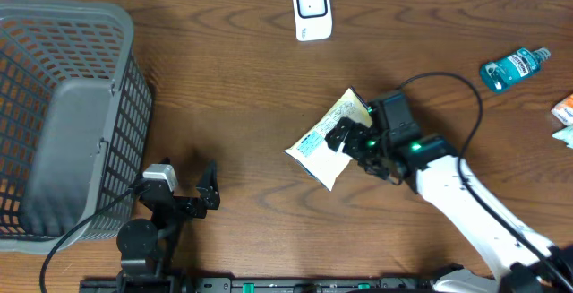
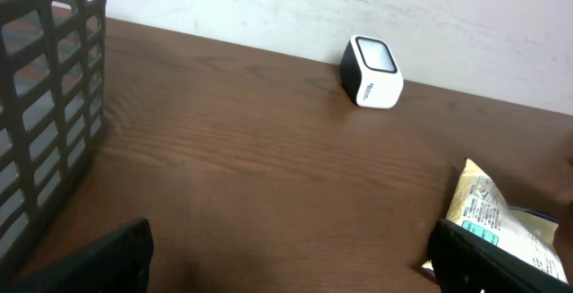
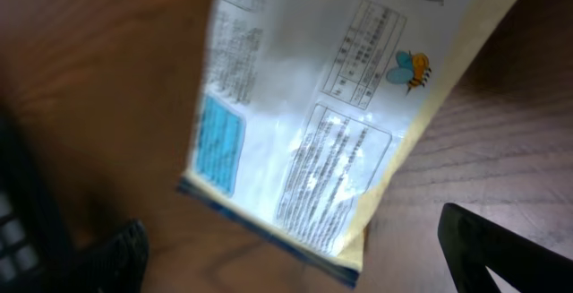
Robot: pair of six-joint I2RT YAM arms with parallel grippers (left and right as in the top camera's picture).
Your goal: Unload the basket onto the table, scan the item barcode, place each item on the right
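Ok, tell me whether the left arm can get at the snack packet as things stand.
Probably yes. Bare table lies between the open left pincer and the snack packet, whose near edge is free; the open right pincer hovers at its far side.

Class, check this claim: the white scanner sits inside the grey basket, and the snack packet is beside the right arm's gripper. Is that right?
Not quite. The white scanner is not inside the grey basket; the overhead view shows it standing on the table, well apart from the basket. The rest holds: the snack packet is beside the right gripper.
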